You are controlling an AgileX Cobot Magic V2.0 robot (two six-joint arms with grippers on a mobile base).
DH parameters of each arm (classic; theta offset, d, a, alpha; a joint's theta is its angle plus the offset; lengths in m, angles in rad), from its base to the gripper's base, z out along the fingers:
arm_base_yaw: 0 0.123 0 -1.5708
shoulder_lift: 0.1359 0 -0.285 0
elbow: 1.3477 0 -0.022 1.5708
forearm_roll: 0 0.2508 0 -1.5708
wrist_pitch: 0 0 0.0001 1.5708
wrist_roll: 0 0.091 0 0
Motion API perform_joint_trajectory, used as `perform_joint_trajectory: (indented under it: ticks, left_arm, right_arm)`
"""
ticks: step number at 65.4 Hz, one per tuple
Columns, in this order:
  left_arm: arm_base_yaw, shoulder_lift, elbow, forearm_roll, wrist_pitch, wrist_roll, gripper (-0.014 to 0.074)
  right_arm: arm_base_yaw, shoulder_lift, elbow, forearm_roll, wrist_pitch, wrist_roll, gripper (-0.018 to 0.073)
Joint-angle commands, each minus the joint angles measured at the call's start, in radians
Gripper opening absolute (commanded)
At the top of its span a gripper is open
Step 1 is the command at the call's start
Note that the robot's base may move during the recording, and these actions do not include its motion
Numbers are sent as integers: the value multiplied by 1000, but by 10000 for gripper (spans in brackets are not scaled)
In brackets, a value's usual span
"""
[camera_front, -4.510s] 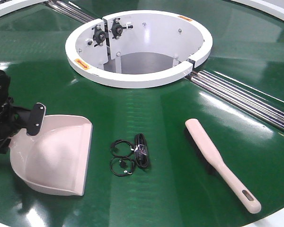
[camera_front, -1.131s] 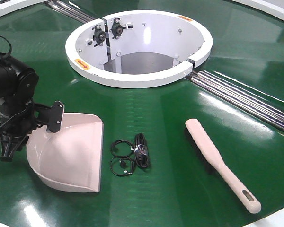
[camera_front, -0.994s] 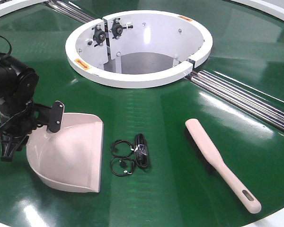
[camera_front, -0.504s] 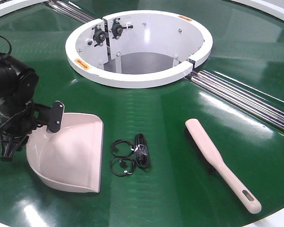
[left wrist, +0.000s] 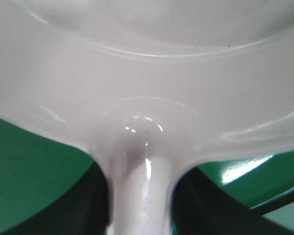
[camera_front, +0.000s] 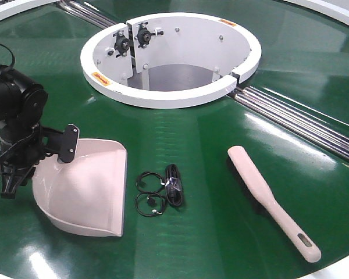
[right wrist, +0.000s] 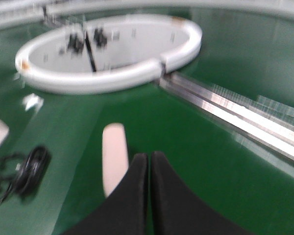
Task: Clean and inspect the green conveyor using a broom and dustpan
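Observation:
The beige dustpan [camera_front: 84,189] lies on the green conveyor [camera_front: 209,145] at the left, its flat lip towards the right. My left gripper [camera_front: 34,164] is shut on the dustpan's handle just behind the back wall. In the left wrist view the handle [left wrist: 142,191] runs between my dark fingers [left wrist: 88,205] and the scoop's back [left wrist: 147,73] fills the frame. The beige broom [camera_front: 270,197] lies flat at the right. My right gripper [right wrist: 148,155] is shut and empty, off to the right beyond the broom's handle end; it is out of the front view.
A tangle of black cable and rings [camera_front: 160,189] lies between dustpan and broom, also in the right wrist view [right wrist: 24,171]. The white ring opening [camera_front: 168,96] sits at the back centre. Silver roller rails [camera_front: 296,119] run from it to the right.
Since 4.5 s ago my left arm has slid the dustpan a little right and up the belt. Over the last second nothing has shifted in the front view.

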Motion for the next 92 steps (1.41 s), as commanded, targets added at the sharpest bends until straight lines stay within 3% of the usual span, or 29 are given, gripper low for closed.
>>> perform_joint_trajectory:
  ticks: [1, 20, 28, 36, 49, 56, 72, 81, 92]
  left_arm:
    - [-9, -45, -24, 15, 5, -5, -6]
    - [-9, -45, -24, 15, 5, -5, -6]
    - [-9, -45, -24, 15, 5, -5, -6]
    - [-9, -45, -24, 15, 5, -5, -6]
    - [-9, -45, -24, 15, 5, -5, -6]
    - [-9, -45, -24, 15, 5, -5, -6]
    - [-9, -45, -24, 15, 5, -5, -6]
    - [-9, -45, -24, 15, 5, -5, -6]
    - [-9, -45, -24, 15, 5, -5, -6]
  right_arm:
    - [-6, 108, -75, 31, 15, -4, -8]
    - [-6, 263, -80, 74, -17, -1, -2]
    - [-4, 291, -95, 72, 23, -33, 47]
    - [-4, 333, -149, 73, 109, -91, 172]
    - [-4, 419, -248, 70, 231, -98, 483]
    - [-4, 471, -292, 65, 279, -99, 575]
    - [-1, 625, -432, 73, 423, -100, 585]
    - [80, 738, -496, -1, 471, -79, 585]
    - [174, 866, -562, -120, 515, 40, 585]
